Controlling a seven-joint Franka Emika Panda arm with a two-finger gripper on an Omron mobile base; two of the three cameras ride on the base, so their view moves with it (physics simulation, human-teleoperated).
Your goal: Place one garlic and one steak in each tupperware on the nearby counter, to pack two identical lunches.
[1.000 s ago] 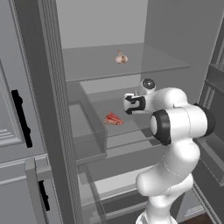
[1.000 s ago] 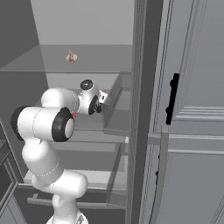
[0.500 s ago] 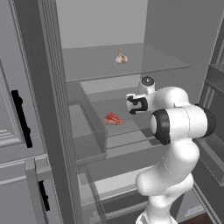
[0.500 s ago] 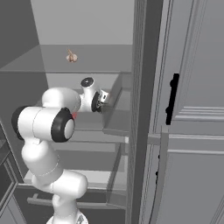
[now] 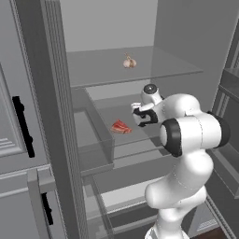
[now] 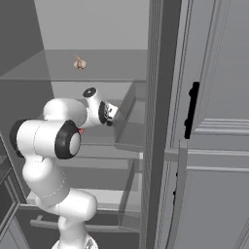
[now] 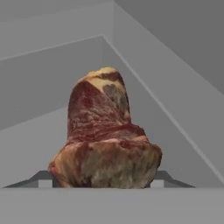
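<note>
Inside the open fridge, in the left base view, the white arm reaches in to the middle shelf [image 5: 140, 135], and the gripper [image 5: 141, 116] hangs just beside a red steak [image 5: 121, 127] that lies near the middle of that shelf. A garlic [image 5: 129, 62] sits alone on the top shelf [image 5: 154, 70], toward its back, well apart from the arm. In the right base view, the same garlic [image 6: 80, 63] rests on the top shelf, and the gripper [image 6: 110, 113] points in over the middle shelf; the arm covers most of the steak, with just a bit of red [image 6: 80, 131] peeking out. In the hand view, a second steak [image 7: 105, 140] sits very close, right between the two dark fingertips [image 7: 40, 178], which stand on each side of it at its bottom edge. The fingers are pinching the meat. I think the step in hand is carrying the second steak out of the fridge. Next, the fingers need to keep their hold on it and bring it out of the fridge, over to a tupperware on the counter.
</note>
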